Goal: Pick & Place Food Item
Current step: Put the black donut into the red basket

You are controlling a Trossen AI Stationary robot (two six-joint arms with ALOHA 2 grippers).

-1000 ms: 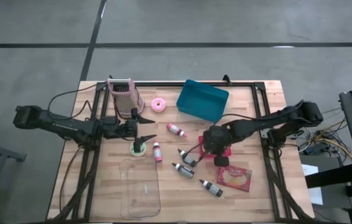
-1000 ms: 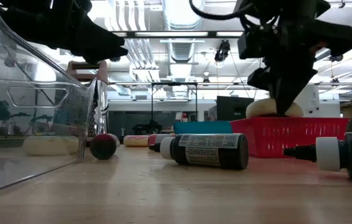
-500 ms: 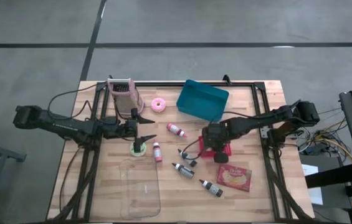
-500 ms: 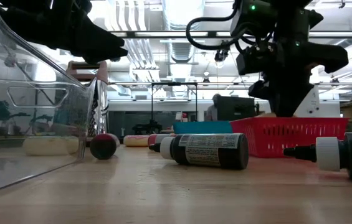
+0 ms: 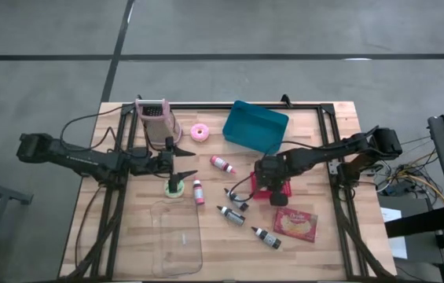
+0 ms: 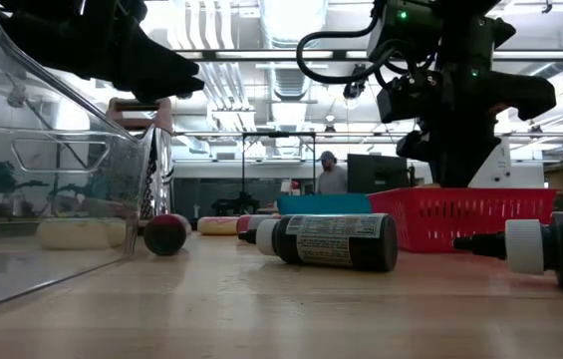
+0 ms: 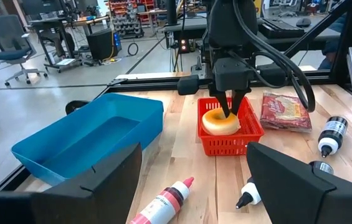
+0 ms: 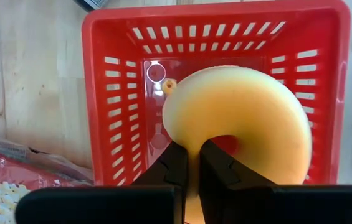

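A pale yellow ring doughnut (image 8: 256, 112) is inside a small red slotted basket (image 8: 119, 25) right of the table's middle (image 5: 275, 191). My right gripper (image 8: 194, 168) is shut on the doughnut and reaches down into the basket (image 7: 225, 140). In the low view the doughnut is hidden below the basket's rim (image 6: 460, 219). My left gripper (image 5: 184, 159) waits open and empty left of the middle, above a green-lidded item (image 5: 176, 187). My right gripper pinches the doughnut's ring wall (image 8: 191, 146) between its two fingers, one finger on the hole's side and one outside. The fingers come from above, pointing down. The doughnut sits level within the basket's walls; I cannot tell whether it rests on the floor.
A blue bin (image 5: 255, 126) stands behind the basket. A pink doughnut (image 5: 199, 132), several small bottles (image 5: 230, 215), a red snack packet (image 5: 295, 224), a clear container (image 5: 177, 236) and a pink grater (image 5: 155, 114) lie around. A person (image 6: 332, 175) stands far behind the table.
My right gripper has gone down with the doughnut, still shut on it. The doughnut stood above the basket's rim a second ago and is now sunk inside the basket.
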